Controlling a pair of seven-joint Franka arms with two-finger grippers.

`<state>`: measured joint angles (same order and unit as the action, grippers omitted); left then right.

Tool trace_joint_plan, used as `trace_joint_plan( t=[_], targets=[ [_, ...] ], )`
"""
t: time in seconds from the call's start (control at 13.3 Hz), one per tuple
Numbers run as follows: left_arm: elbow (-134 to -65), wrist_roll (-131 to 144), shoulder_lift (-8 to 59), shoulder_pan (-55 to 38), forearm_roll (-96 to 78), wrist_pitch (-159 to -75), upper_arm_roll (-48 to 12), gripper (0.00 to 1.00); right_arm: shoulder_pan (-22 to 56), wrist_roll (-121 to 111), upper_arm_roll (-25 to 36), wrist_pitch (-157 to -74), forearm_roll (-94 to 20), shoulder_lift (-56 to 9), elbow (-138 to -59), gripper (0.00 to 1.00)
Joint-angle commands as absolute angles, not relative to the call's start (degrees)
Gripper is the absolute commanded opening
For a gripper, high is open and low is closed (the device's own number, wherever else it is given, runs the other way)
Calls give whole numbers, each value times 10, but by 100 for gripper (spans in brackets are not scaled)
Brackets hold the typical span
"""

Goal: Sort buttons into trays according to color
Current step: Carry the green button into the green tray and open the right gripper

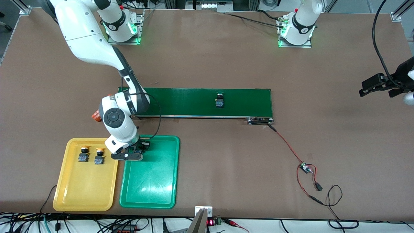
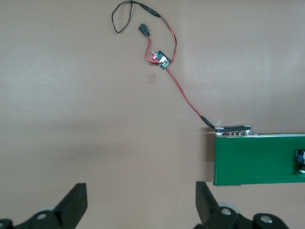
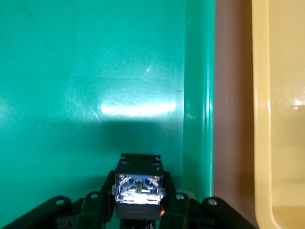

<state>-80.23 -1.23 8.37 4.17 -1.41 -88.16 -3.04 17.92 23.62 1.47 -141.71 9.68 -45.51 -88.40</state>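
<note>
Two yellow-capped buttons sit in the yellow tray, lower left; one button rides the conveyor belt. The right gripper, bent down over the green tray, pinches a fourth button. The left gripper waits, jaws spread.

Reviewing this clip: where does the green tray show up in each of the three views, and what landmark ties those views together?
Front view: the green tray lies beside the yellow tray, nearer the camera than the conveyor belt; the right gripper is over its corner.
Left wrist view: not in it.
Right wrist view: green tray fills most of the picture, under the held button.
Shared landmark: the brown table, in all views.
</note>
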Motion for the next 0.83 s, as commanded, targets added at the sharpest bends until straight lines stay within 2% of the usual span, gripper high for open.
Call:
trace_joint_plan(
  t=[0.0, 0.08, 0.38, 0.75],
  targets=[
    [-809, -22, 75, 40, -12, -881, -35, 100, 172, 220, 11, -1438, 103, -464, -873, 75],
    [-810, -22, 74, 40, -12, -880, -36, 100, 172, 226, 11, -1451, 103, -461, -873, 100],
    [-810, -22, 74, 41, -12, -873, -35, 100, 175, 217, 11, -1449, 103, -432, -871, 100],
    [-809, -22, 72, 39, -13, -867, -38, 100, 190, 220, -7, -1255, 101, -360, -853, 100]
  ],
)
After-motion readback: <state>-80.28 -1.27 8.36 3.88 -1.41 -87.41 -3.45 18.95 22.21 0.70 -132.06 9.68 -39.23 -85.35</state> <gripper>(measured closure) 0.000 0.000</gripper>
